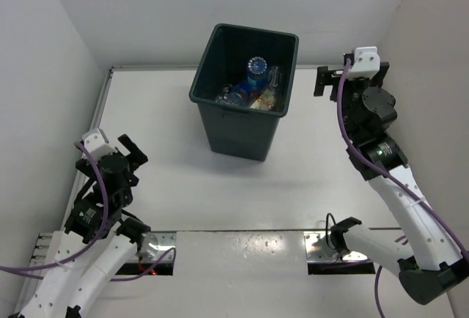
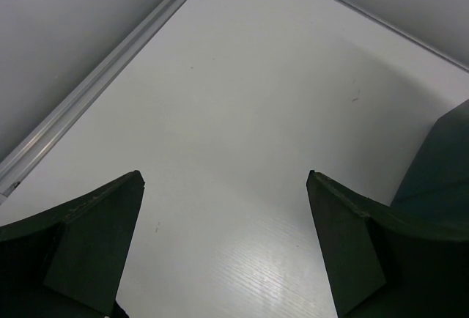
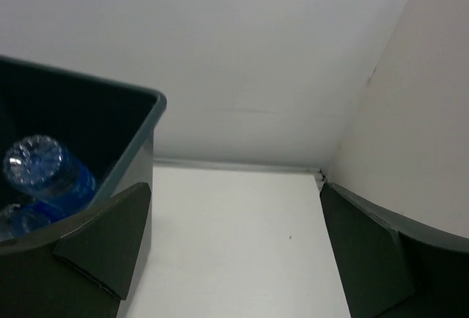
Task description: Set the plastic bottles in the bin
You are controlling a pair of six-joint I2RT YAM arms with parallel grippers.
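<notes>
Arm bases sit nearest, bolted at the near edge of the white table (image 1: 183, 186), with purple cables (image 1: 339, 109) looping off each.

Left gripper (image 1: 132, 151): raised over the near left, well apart from the bin (image 1: 238, 131). Jaws are spread wide with nothing between them. The left wrist view shows only bare tabletop between the fingers (image 2: 95, 237), and one dark corner of the bin at the right edge. It probably parks here to leave the middle of the table free.

Right gripper (image 1: 325, 82): raised at the far right, near the bin's right side and pointed at the far wall. Jaws are wide apart and empty (the right wrist view shows bare table and the wall corner between them). It hangs above rim level, which would suit a drop into the bin.

The bin stands upright at the far middle of the table. The plastic bottles (image 1: 253, 83) lie piled inside at the bottom. One blue-labelled bottle (image 1: 256, 67) has its ribbed base turned up, and it also shows in the right wrist view. Clear shapes sit beside and below it, though I cannot make an exact count. Something tan lies among them, unidentified.

No bottle shows on the table in any view. Judgement: the task looks finished or nearly so.
</notes>
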